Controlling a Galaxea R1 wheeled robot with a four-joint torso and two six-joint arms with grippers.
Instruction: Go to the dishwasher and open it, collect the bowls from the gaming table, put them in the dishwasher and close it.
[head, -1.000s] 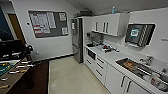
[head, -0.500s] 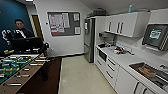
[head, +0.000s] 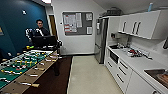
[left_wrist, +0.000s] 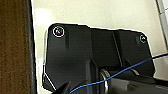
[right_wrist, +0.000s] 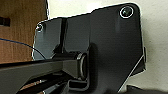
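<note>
My view has swung left since a moment ago. The football table (head: 23, 68) now shows much more on the left, with a person (head: 40, 29) behind it. The fridge (head: 101, 40) sits further right, then the white counter (head: 140, 62). I cannot tell how my fingers stand. No dishwasher or bowls that I can pick out.

A green-field foosball table (head: 23, 67) stood at the left, a person (head: 40, 31) behind it. A grey noticeboard (head: 77, 23) hung on the far wall, beside a steel refrigerator (head: 100, 40). White cabinets (head: 140, 23) lined the right.
</note>
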